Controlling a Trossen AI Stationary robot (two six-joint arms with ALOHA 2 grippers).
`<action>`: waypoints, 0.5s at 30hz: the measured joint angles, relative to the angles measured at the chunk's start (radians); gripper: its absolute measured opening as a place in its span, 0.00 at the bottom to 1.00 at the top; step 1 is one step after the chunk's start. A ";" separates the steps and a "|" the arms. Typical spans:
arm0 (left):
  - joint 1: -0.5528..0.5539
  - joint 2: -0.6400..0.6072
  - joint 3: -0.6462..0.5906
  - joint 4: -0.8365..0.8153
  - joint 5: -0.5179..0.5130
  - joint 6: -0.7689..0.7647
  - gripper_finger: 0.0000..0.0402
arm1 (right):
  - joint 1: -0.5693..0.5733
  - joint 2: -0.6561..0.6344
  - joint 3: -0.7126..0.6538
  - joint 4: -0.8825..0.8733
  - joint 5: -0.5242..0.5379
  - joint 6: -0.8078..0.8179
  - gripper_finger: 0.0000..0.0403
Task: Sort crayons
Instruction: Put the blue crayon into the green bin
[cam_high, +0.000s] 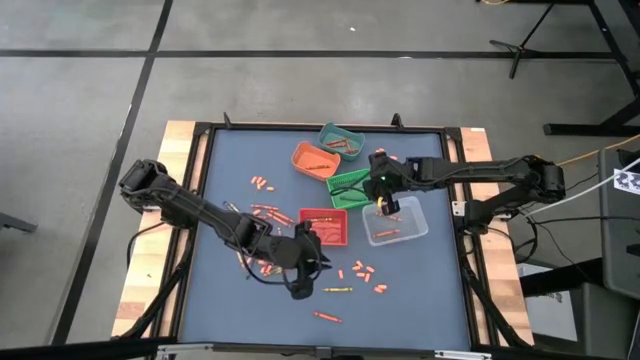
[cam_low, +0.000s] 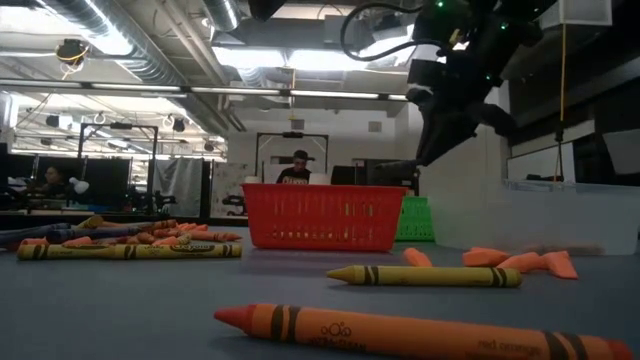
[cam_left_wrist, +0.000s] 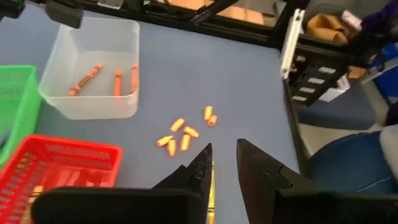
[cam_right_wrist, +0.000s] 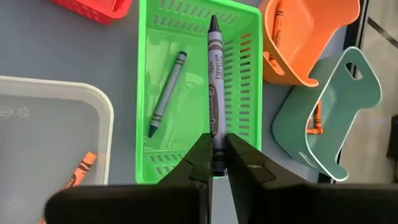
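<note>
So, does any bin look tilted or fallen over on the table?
No. In the right wrist view the orange bin and the teal bin both look tilted, but they stand upright, openings facing up, with a crayon or two inside. The green basket, red basket and clear bin stand upright.

I hold one dark grey crayon between the fingers of my right gripper; it points straight out from the fingertips, over the green basket. In this basket lies one grey-green crayon, a little tilted. Three orange crayons lie in the clear bin. Near it, on the mat, a group of short orange stubs lies close together. A yellow crayon lies flat on the mat, and a long orange crayon lies nearer to the low camera. More orange crayons are scattered on the left part of the mat.
</note>
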 joint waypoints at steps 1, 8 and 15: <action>-0.005 0.008 0.000 0.017 0.000 -0.010 0.16 | 0.000 0.000 0.000 0.000 -0.003 0.000 0.08; -0.046 0.094 0.000 0.107 0.010 -0.017 0.26 | 0.000 0.000 0.000 0.005 -0.007 0.000 0.08; -0.089 0.196 0.000 0.128 0.010 -0.013 0.28 | 0.001 0.000 0.000 0.019 -0.007 0.000 0.08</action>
